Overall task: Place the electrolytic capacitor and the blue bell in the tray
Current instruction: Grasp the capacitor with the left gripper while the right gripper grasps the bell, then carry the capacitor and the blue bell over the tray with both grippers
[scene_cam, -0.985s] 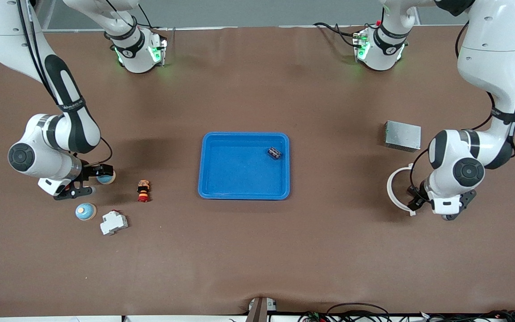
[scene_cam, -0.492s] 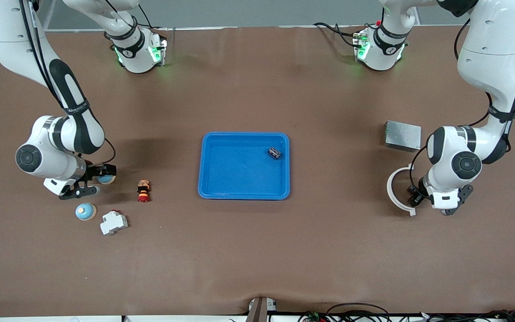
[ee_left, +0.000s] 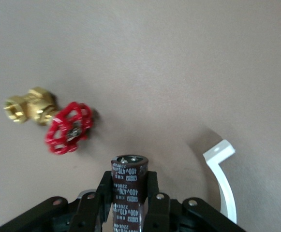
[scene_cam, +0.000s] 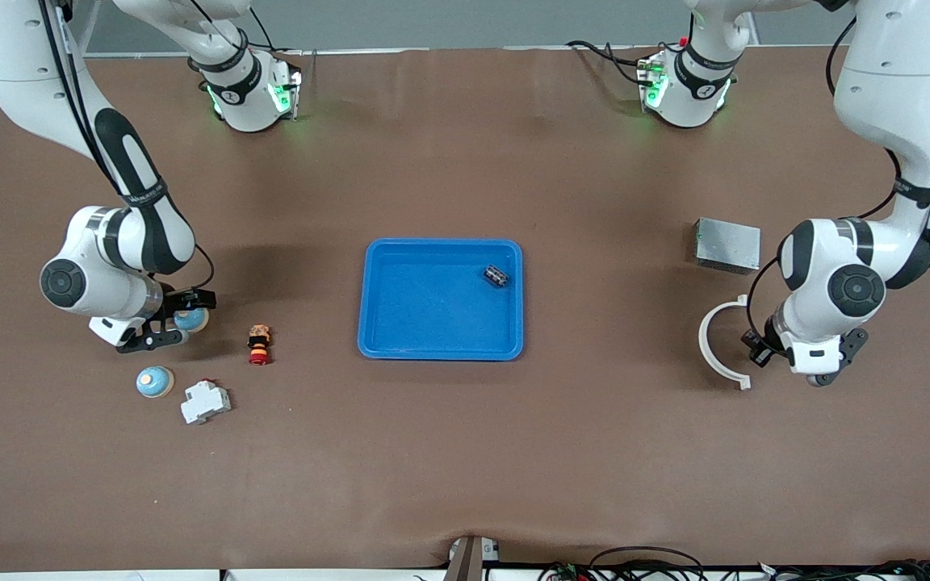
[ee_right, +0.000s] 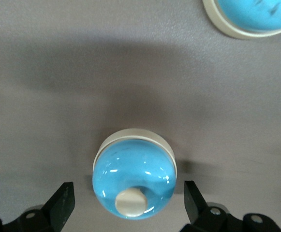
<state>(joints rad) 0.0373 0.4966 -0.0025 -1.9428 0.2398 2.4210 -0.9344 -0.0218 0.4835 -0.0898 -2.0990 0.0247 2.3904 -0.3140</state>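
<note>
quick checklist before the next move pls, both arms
1. Left gripper shut on capacitor: ok.
2. Right gripper open, fingers either side of blue bell: ok.
3. Blue bell gripped: not ok, pads apart from it.
4. Tray has bare floor; one dark part already in it: ok.
5. Second blue bell lies apart from right gripper: ok.
6. Capacitor clear of white curved piece: ok.

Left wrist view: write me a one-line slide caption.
Left pincer shut on an electrolytic capacitor above the brown table, with a red-handled brass valve and a white curved clip below.
</note>
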